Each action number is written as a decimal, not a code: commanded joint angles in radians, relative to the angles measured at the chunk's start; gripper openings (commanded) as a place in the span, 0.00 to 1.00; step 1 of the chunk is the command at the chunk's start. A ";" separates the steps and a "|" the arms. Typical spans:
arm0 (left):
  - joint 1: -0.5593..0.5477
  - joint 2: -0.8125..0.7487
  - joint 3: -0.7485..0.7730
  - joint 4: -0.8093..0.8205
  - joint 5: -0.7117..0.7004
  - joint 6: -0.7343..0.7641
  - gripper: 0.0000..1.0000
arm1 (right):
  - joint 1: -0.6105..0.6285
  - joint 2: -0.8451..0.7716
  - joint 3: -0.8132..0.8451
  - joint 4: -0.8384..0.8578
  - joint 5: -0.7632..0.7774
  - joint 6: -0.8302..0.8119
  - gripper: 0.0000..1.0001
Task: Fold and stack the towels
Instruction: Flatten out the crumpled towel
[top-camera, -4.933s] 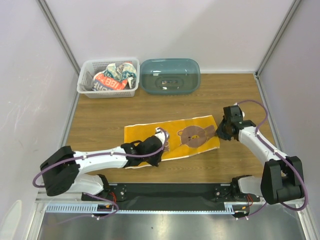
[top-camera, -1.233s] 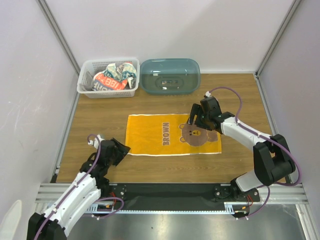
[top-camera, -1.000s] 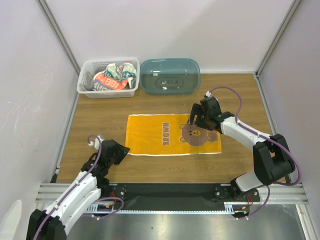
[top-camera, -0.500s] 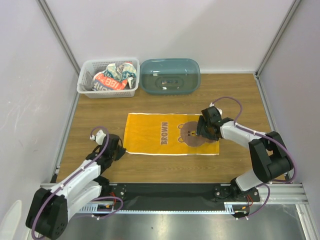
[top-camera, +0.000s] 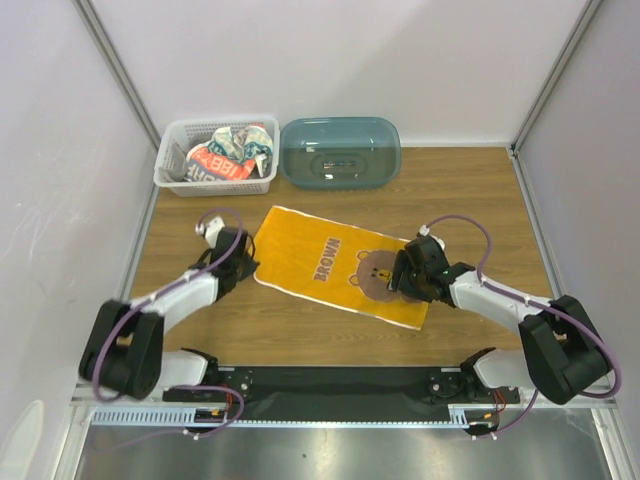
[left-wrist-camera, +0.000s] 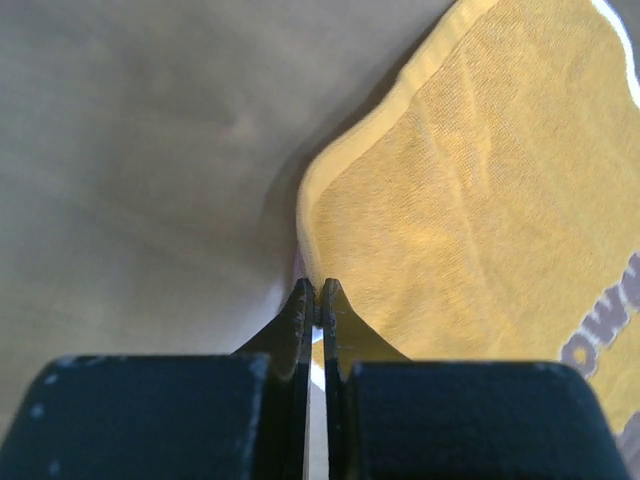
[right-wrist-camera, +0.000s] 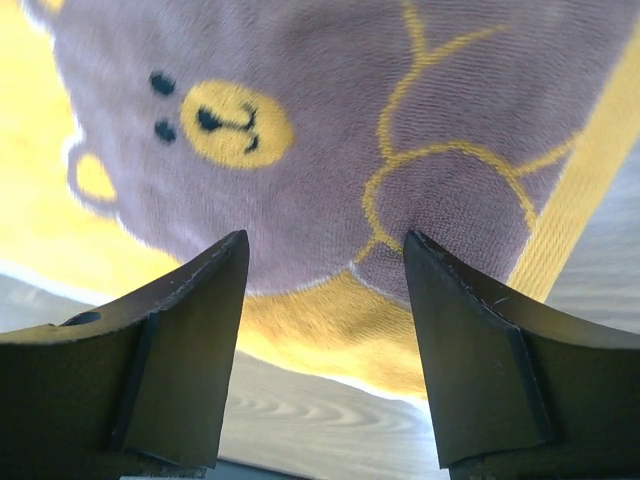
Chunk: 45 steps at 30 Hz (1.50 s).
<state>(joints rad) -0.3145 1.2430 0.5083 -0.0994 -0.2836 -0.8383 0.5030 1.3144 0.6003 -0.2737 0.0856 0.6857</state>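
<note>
You are already under way with the job. The orange towel (top-camera: 320, 262) lies spread flat and single-layered on the bench (top-camera: 480, 200), set askew, with its far-left corner pointing toward the basket (top-camera: 215, 188) and its bear print at the near-right end. No fold is in it yet, and nothing is stacked.

Your left gripper (top-camera: 248, 268) sits at the towel's left corner. In the wrist view its jaws are pressed together right at the hem, and you appear to have the edge pinched between them. Your right gripper (top-camera: 398, 286) hangs over the bear print with its jaws apart, holding nothing.

The printed white towel (top-camera: 222, 163) is bunched in the basket, so by my reading two more towels wait after this one.

You cannot pick out the grey towel for certain. Only crumpled cloth shows behind the printed one. The left wrist view does not show how much hem sits between the jaws. The right wrist view does not show whether those fingers (right-wrist-camera: 190, 330) touch the cloth.
</note>
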 joint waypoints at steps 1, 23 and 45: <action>0.032 0.139 0.134 0.096 0.023 0.122 0.00 | 0.069 -0.010 -0.053 -0.039 -0.069 0.086 0.68; 0.052 0.665 0.529 0.271 0.584 0.436 0.00 | 0.425 0.013 -0.070 0.076 -0.210 0.132 0.61; -0.097 0.796 0.843 0.115 0.471 0.622 0.00 | 0.663 0.204 0.036 0.137 -0.245 0.094 0.44</action>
<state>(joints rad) -0.4004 2.0052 1.2842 0.0273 0.2165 -0.2687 1.1408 1.4918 0.6441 -0.0689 -0.2073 0.8127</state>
